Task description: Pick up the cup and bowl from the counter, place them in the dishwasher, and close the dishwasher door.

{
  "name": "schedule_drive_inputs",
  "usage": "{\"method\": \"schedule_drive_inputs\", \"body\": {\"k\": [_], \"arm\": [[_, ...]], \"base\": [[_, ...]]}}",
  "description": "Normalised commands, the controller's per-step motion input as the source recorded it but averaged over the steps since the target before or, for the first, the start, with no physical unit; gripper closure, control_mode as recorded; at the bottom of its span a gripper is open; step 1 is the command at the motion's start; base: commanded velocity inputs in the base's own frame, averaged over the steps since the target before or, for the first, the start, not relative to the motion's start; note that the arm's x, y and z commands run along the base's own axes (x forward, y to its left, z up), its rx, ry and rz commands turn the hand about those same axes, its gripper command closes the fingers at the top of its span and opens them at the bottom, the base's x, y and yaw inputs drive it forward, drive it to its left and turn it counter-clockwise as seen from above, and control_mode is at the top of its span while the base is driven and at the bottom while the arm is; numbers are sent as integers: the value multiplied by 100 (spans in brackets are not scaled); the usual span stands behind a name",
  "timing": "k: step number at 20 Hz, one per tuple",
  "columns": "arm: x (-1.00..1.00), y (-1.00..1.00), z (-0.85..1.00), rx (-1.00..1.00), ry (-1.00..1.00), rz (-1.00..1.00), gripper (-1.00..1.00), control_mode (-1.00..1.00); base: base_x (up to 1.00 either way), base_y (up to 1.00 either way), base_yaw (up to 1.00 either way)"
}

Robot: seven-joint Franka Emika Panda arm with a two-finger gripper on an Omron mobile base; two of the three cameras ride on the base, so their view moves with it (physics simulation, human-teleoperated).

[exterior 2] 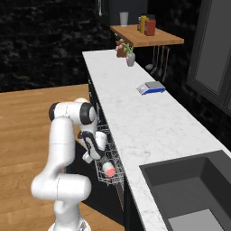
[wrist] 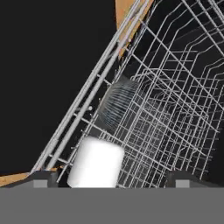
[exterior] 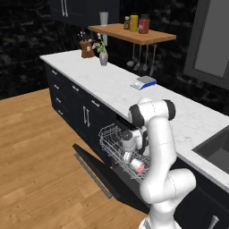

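Note:
The dishwasher point(exterior: 117, 157) stands open with its white wire rack point(exterior: 109, 141) pulled out. Its door point(exterior: 96, 172) is only partly lowered, the silver bar handle along the outer edge. The cup point(exterior: 137, 165) lies on its side in the rack, red top toward the arm's base; it is also seen as the cup point(exterior 2: 108, 169) and as a white cylinder, the cup point(wrist: 96, 162). My gripper point(wrist: 112, 180) hangs open just above it, fingers wide apart and off the cup. A grey rounded shape deeper in the rack looks like the bowl point(wrist: 117, 103). The counter point(exterior: 116, 85) runs above.
A small scale point(exterior: 143, 82) lies on the counter, a flower vase point(exterior: 103, 56) and knife block farther back. A wooden shelf point(exterior: 134, 33) carries jars. The sink point(exterior 2: 189, 189) is sunk in at the right. Wooden floor point(exterior: 36, 147) spreads to the left of the door.

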Motion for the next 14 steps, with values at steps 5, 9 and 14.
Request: {"method": "schedule_drive_inputs", "body": {"k": [5, 9, 14], "arm": [[-25, 73, 21, -10, -5, 6, -100, -100], [7, 25, -75, -4, 26, 15, -100, -100], [47, 17, -41, -9, 26, 25, -100, -100]], "base": [[0, 0, 0], [0, 0, 0], [0, 0, 0]]}}
